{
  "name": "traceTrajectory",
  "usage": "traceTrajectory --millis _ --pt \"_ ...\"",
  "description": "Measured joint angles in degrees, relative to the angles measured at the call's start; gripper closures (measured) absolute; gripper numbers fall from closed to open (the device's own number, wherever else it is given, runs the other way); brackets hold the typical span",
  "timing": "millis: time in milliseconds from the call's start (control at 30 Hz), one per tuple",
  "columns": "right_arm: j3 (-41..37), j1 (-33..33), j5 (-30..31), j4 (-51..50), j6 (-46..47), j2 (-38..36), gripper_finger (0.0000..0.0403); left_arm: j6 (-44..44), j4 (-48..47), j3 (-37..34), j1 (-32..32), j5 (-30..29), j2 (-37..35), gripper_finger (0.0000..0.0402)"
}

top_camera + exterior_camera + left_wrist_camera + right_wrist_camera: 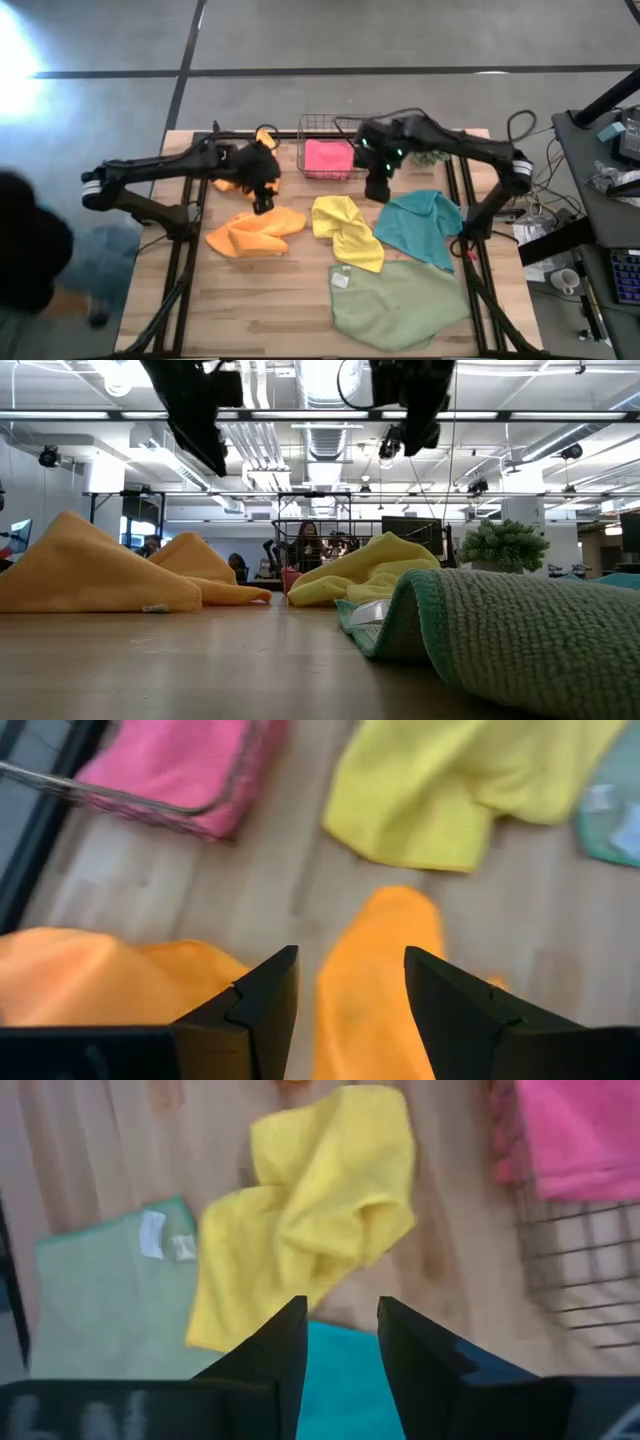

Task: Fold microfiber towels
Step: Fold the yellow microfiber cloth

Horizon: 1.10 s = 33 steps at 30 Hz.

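The desk (290,300) is pale wood with visible plank lines. An orange towel (253,233) lies crumpled toward its left edge, with a second orange towel (228,184) behind it. A plain yellow towel (347,230) sits mid-desk. A teal towel (420,226) lies toward the right edge. A light green towel (400,300) with a white tag (340,280) is nearest the front edge. A pink towel (327,157) fills a dark wire basket (318,122) at the rear edge. Both arms are black.

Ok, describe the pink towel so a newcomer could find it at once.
Look to the table's far edge, midway between the two arms, where a wire basket stands. The pink towel lies inside it: the only pink cloth, and the only one in a container, not loose on the wood.
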Motion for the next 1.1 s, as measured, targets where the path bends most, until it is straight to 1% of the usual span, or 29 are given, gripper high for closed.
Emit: traceTrajectory --millis 133,300,367,567,733,933,1100 --pt "-8.06 7.69 5.88 4.23 8.99 -5.41 0.0295 -1.3 0.25 -0.63 -5.03 -0.02 -0.95 0.0233" --pt "-16.18 18.42 12.55 8.46 17.89 -9.98 0.0303 -2.75 1.65 -1.4 -10.4 -0.02 -0.81 0.0233" --pt "-18.65 22.34 13.96 10.2 21.62 -11.19 0.0305 -3.81 1.92 -1.58 -12.17 -0.04 -0.49 0.0233" --pt "-23.73 32.06 14.19 12.59 32.12 -11.72 0.0305 -7.26 3.18 -2.22 -16.98 -0.09 1.03 0.0233" --pt "-26.89 35.92 14.59 14.6 38.74 -9.8 0.0289 -7.33 5.01 -2.45 -19.89 -0.13 2.79 0.0233" --pt "-31.16 38.46 14.61 21.15 37.94 -7.0 0.0242 -7.26 6.39 -2.45 -21.24 -0.26 5.16 0.0233" --pt "-34.63 39.49 14.64 27.31 33.93 -4.48 0.0209 -7.25 6.38 -2.47 -21.17 -0.28 6.46 0.0233"
